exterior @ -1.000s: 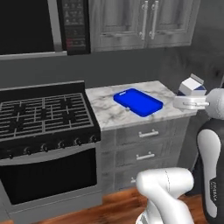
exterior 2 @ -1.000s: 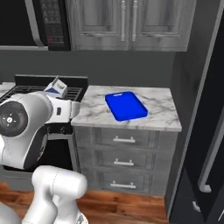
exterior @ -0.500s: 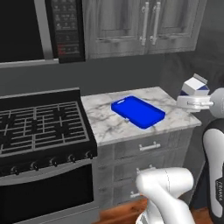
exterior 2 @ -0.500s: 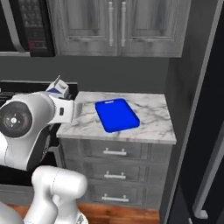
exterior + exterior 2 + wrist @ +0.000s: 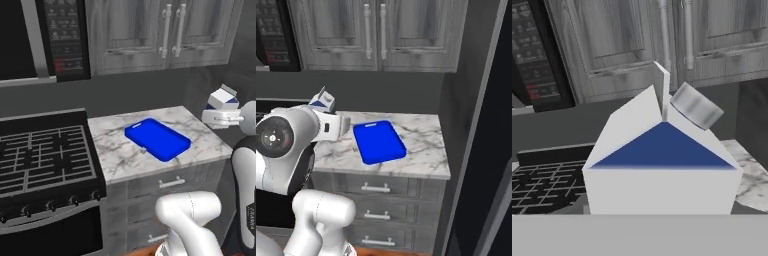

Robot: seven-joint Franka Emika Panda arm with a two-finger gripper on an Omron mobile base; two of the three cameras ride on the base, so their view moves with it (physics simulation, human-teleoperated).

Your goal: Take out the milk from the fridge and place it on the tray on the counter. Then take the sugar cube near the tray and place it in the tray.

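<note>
Up in the air beside the counter's right end, the gripper (image 5: 216,119) is pinching the milk (image 5: 223,98), its fingers closed on the carton's lower part and hidden behind it in the hand view. The milk (image 5: 662,160) is standing upright there, a white gable-top carton with a blue triangular panel and a round grey cap on its sloped roof. From the right base view the milk (image 5: 322,101) is peeking out above the gripper (image 5: 343,125), just off the counter's left edge.

Further out, the tray (image 5: 157,139) is lying flat near the middle of the counter (image 5: 118,159), bright blue, rectangular with rounded corners and a low rim. The counter is white marble with grey veins, sitting over grey drawers (image 5: 376,189) with silver bar handles. To its left a black stove (image 5: 42,156) is showing iron grates. Grey panelled cabinets (image 5: 373,32) are hanging above, a dark microwave (image 5: 42,37) beside them. The fridge (image 5: 483,150) is rising black past the counter's right edge.
</note>
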